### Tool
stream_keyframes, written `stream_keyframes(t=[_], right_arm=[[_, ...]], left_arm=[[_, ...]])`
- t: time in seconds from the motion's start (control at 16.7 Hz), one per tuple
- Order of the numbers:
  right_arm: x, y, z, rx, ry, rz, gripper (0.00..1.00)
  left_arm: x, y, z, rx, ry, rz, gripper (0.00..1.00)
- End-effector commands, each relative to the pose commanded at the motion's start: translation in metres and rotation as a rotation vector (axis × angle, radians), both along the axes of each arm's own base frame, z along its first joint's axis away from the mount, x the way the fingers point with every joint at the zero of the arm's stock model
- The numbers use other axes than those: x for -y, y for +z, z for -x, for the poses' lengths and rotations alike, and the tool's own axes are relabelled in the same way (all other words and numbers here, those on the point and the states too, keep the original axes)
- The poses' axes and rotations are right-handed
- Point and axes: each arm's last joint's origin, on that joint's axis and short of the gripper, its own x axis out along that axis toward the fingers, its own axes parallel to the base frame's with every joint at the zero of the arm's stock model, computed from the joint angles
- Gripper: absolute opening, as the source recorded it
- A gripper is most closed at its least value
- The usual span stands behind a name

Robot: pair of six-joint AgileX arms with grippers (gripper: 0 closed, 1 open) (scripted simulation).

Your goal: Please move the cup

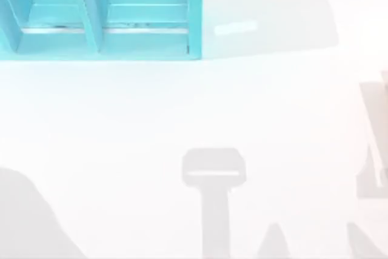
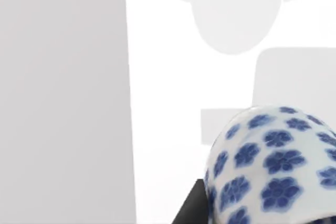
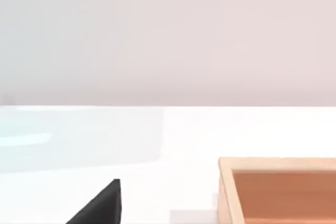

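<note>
Your biggest risk here is losing the cup (image 2: pixel 273 166): in the left wrist view its blue-flowered white body sits right up against the left end effector (image 2: pixel 210 208), with one dark finger (image 2: pixel 190 207) showing at its side, so it looks pinched there, though you cannot see the second finger or how much of the wall is gripped. A glazed, rounded side like that could slip or roll out if you swing fast or tilt the wrist. You also cannot see the rim or the base, so which way the opening faces and how its long axis runs cannot be told; treat it as unknown before setting it down. Relative to the blue shelf (image 1: pixel 100 13), the white desk (image 1: pixel 121 119) lies open in front of it, marked by arm shadows. The right end effector (image 3: pixel 97 208) hangs near a wooden box (image 3: pixel 278 187); you cannot tell whether it is spread or pressed together
</note>
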Motion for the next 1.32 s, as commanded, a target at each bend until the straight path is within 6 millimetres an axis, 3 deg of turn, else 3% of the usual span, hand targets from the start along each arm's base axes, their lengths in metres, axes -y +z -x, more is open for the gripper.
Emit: stream_keyframes(t=[0.36, 0.6, 1.32], right_arm=[[0.000, 0.000, 0.000, 0.000, 0.000, 0.000, 1.00], [0.000, 0.000, 0.000, 0.000, 0.000, 0.000, 1.00], [0.000, 0.000, 0.000, 0.000, 0.000, 0.000, 1.00]], left_arm=[[-0.001, -0.052, 0.001, -0.002, 0.004, 0.002, 0.00], [-0.001, -0.055, 0.002, -0.003, 0.004, 0.004, 0.00], [-0.001, -0.055, 0.002, -0.003, 0.004, 0.004, 0.90]])
